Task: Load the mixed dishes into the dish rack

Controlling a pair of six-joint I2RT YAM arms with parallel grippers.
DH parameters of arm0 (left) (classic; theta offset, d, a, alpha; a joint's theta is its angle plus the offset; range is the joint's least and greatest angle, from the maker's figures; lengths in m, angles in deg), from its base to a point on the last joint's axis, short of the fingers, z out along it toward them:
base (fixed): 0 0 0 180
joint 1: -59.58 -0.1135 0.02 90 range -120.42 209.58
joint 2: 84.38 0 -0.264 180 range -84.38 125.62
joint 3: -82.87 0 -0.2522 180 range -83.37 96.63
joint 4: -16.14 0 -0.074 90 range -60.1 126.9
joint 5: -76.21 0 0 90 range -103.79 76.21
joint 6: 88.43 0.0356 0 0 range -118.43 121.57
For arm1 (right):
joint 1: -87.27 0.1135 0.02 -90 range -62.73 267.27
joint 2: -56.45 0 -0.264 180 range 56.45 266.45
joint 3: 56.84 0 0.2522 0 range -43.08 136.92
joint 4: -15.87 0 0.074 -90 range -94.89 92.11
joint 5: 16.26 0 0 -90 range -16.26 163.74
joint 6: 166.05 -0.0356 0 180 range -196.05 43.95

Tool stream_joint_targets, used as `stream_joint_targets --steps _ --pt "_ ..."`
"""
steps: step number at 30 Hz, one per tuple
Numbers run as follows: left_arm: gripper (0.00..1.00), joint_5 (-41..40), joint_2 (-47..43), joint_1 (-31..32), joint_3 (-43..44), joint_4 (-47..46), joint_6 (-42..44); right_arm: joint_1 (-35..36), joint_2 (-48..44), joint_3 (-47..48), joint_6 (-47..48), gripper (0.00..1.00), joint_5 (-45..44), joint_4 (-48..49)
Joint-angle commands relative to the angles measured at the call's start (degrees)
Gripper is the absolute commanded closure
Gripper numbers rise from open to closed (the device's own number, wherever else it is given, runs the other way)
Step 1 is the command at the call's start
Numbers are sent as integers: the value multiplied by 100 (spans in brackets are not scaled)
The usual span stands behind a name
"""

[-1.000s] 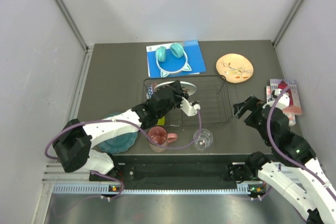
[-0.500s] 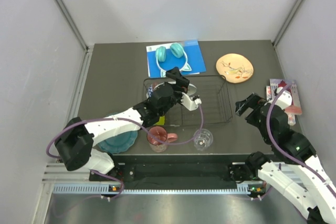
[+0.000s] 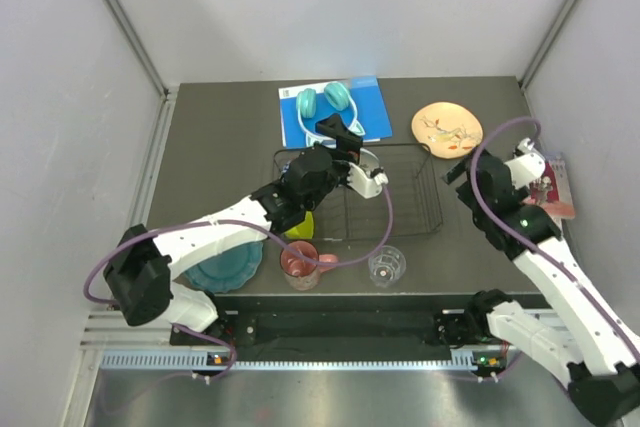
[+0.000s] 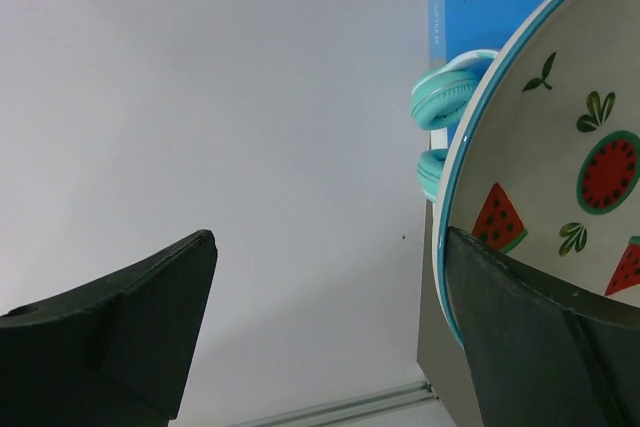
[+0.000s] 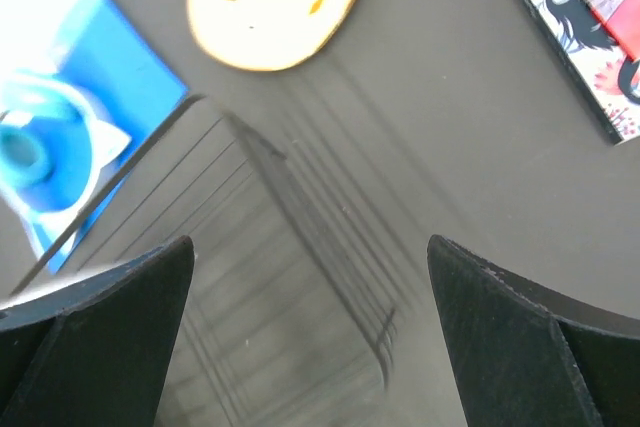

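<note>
A second ago the left gripper (image 3: 343, 139) was closed on the round white plate with red watermelon slices (image 3: 366, 161). Now its jaws stand wide apart, and in the left wrist view the plate stands on edge right by one finger; whether it touches the finger I cannot tell. So I judge that this plate is delivered into the rectangular black wire dish rack (image 3: 412, 202) and that the left arm is free for the next dish. The right gripper (image 3: 464, 185), also fully open and holding nothing, has come forward to the right side of the rack. Counting from nearest, well behind the left gripper, toward the bases, are one pink mug (image 3: 300, 259), one clear glass (image 3: 386, 264) and one teal plate (image 3: 225, 267). Closer behind it is one lime-green bowl (image 3: 302, 224), partly hidden. Just beyond the right gripper is one cream-orange floral plate (image 3: 447, 129). Just beyond the left gripper is one pair of teal cat-ear headphones (image 3: 325, 102) on one blue flat book (image 3: 372, 107). That makes three plates altogether, one of them loaded.
</note>
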Motion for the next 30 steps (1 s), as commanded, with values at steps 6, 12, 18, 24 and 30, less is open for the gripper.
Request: stream_joint_targets --steps 6,12,18,24,30 --pt "1 -133 -907 18 -111 -427 -14 -1241 1039 59 60 0 1368 1075" --pt "1 -159 -819 9 -419 -453 -181 -1461 854 102 209 0 1499 1119" --pt "1 -194 -653 0 -675 -489 -409 -1646 625 112 297 0 1702 1075" --pt "1 -343 -424 -9 -491 -463 -409 -1664 528 -3 368 1 1869 1066" --pt "1 -414 -441 -35 -254 72 -532 -1681 589 -73 446 0 2018 1189"
